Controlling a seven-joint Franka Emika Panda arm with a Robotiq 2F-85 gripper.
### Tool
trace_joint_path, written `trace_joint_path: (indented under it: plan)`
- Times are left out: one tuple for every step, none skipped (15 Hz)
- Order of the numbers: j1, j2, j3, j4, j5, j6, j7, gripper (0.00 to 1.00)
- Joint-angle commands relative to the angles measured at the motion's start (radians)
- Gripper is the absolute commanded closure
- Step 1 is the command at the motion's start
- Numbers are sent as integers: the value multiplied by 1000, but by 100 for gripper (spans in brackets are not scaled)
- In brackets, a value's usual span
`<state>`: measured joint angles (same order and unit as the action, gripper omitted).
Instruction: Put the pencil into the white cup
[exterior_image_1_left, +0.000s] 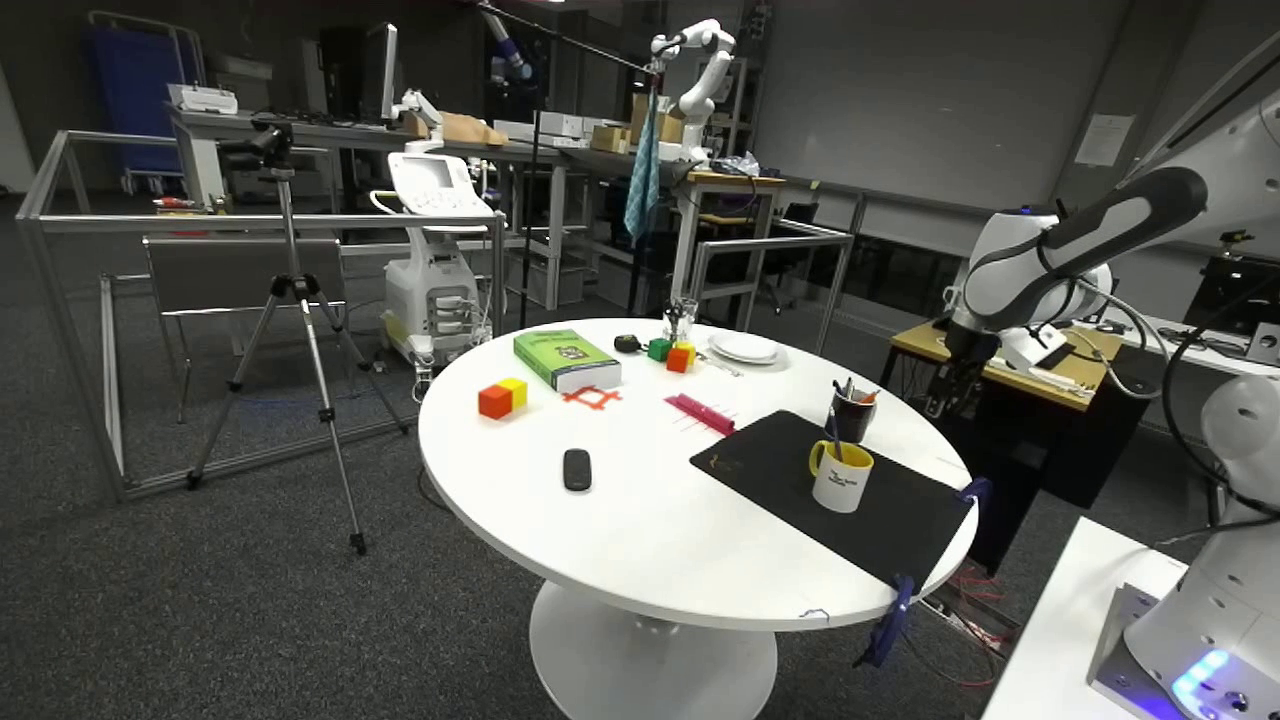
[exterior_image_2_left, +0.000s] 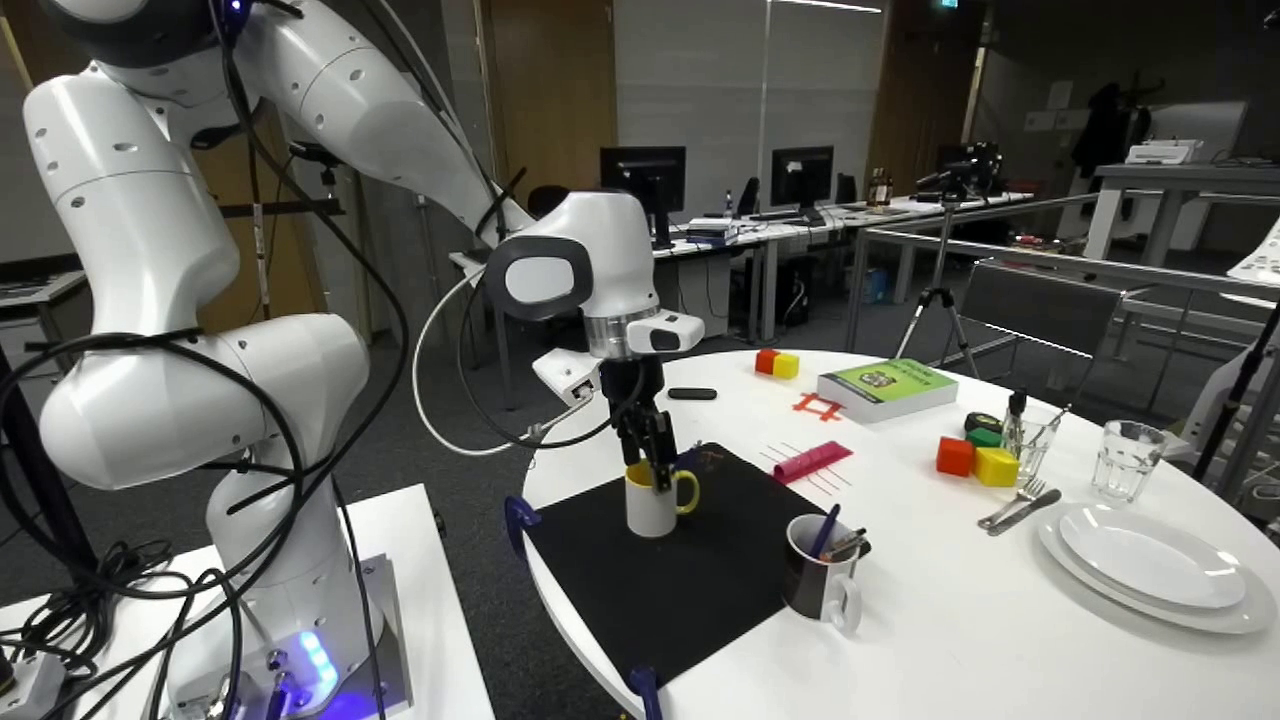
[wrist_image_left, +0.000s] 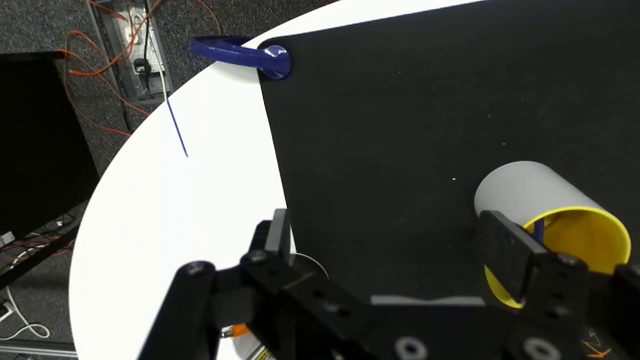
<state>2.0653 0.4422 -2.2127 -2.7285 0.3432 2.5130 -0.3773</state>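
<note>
Presently, through my cameras, I see that the gripper (wrist_image_left: 385, 225) is released, as its 2 fingers (wrist_image_left: 505, 250) stand wide apart above the table (wrist_image_left: 190, 215). The pencil (exterior_image_1_left: 835, 438), dark blue and a little tilted, is already inside the white cup (exterior_image_1_left: 840, 488), with its upper part reaching over the yellow rim, and this cup stands upright on the black mat (exterior_image_1_left: 765, 465). At the edge of this mat I notice also a darker mug (exterior_image_2_left: 808, 582), which holds a blue pen (exterior_image_2_left: 826, 530) and other sticks (exterior_image_2_left: 847, 545).
</note>
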Motion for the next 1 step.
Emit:
trace_joint_path:
  plan:
    - [-34, 10, 37, 4, 28, -3, -20, 0]
